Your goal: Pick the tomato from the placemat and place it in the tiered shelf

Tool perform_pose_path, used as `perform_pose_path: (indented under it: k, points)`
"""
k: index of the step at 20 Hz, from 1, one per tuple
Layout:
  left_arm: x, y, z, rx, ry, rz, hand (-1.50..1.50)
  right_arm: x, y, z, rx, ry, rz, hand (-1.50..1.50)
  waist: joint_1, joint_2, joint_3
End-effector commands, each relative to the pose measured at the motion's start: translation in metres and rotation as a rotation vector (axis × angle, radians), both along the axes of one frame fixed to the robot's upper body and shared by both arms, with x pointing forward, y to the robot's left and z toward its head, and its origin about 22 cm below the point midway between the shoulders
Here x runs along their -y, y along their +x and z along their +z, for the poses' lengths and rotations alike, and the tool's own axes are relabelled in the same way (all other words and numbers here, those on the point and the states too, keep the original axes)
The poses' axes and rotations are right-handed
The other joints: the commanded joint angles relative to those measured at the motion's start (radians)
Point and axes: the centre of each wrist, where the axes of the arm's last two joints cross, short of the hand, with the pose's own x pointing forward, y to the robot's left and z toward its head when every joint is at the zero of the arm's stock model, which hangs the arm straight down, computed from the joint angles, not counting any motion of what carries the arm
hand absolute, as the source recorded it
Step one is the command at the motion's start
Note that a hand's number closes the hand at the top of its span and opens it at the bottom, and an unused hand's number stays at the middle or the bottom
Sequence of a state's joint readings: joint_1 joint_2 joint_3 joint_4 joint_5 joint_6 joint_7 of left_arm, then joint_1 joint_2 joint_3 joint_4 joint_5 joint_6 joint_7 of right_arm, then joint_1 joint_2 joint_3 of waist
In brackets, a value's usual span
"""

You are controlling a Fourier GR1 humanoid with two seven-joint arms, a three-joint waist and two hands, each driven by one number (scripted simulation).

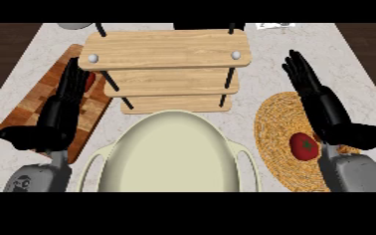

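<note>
A red tomato (303,146) with a green stem lies on the round woven placemat (283,124) at the right of the counter. My right hand (323,104) hovers over the mat with straight fingers pointing away, its palm just right of the tomato and holding nothing. The wooden tiered shelf (165,50) stands at the back centre, three boards stepping down toward me on black rods. My left hand (60,110) is open at the left, above a wooden board, fingers up.
A large cream pot (170,154) with side handles fills the front centre, between the shelf and me. A wooden cutting board (40,97) lies at the left, with something red partly hidden by my left hand. A grey object (73,25) sits at the back left.
</note>
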State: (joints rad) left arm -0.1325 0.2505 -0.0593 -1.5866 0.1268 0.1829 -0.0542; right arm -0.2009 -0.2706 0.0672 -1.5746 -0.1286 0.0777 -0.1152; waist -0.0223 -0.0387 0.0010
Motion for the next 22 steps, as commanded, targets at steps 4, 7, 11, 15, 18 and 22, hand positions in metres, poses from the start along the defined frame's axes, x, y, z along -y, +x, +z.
perform_pose_path:
  k: [4,7,11,15,18,22]
  points:
    - [-0.025,-0.032,-0.054,-0.355,-0.048,0.115,0.0,0.121,-0.032,0.024,0.086,-0.132,-0.294,1.5,-0.03,0.038,0.001]
    - [-0.04,-0.045,-0.071,-0.487,-0.074,0.159,0.0,0.187,-0.063,0.021,-0.154,-0.561,-0.561,1.5,-0.078,0.08,-0.015]
    - [-0.045,-0.046,-0.078,-0.627,-0.112,0.08,0.0,0.237,-0.098,-0.018,-0.269,-0.212,-0.673,-1.5,-0.001,0.044,0.002]
    - [-0.025,-0.043,-0.083,-0.655,-0.112,0.065,0.0,0.263,-0.127,-0.026,-0.22,-0.229,-0.516,-1.5,0.015,0.039,0.0]
    - [-0.027,-0.029,-0.08,-0.635,-0.121,0.063,0.0,0.281,-0.132,0.009,-0.229,-0.255,-0.367,-1.5,0.009,0.039,-0.001]
    - [-0.053,-0.039,-0.087,-0.651,-0.115,0.098,0.0,0.26,-0.134,0.025,-0.288,-0.355,-0.238,-1.5,0.008,0.037,-0.003]
